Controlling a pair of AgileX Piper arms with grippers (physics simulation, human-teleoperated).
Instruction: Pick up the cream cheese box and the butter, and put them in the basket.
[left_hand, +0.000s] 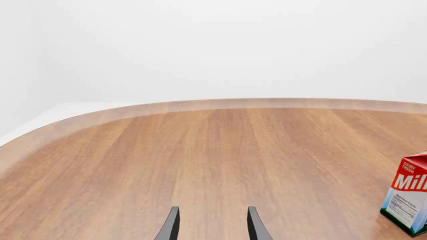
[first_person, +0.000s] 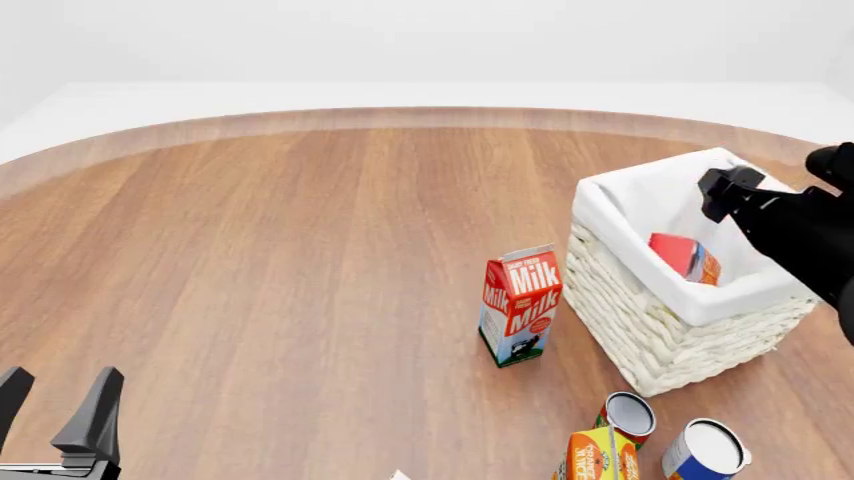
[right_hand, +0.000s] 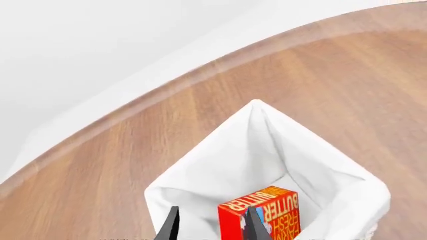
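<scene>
The butter (right_hand: 261, 216), an oblong red-orange box with yellow letters, lies inside the basket (first_person: 627, 310), a square woven wicker one with white cloth lining, directly under the open, empty jaws of the right gripper (right_hand: 212, 226). The left gripper (left_hand: 212, 225) has open jaws over smooth wooden counter (left_hand: 200, 160).

Showing as matte black and dark grey throughout. Ending the left gripper (first_person: 54, 405) in two slim, flat-sided fingers (first_person: 102, 408), tapering upward to blunt tips, with a paler grey edge at their base. Appearing in the left wrist view as two thin, slightly curved dark blades. Carrying the right gripper (first_person: 727, 192) on a bulky, rounded black right arm (first_person: 807, 235), with blocky angular housing at the wrist. Repeating the same narrow dark blades in the right wrist view.
</scene>
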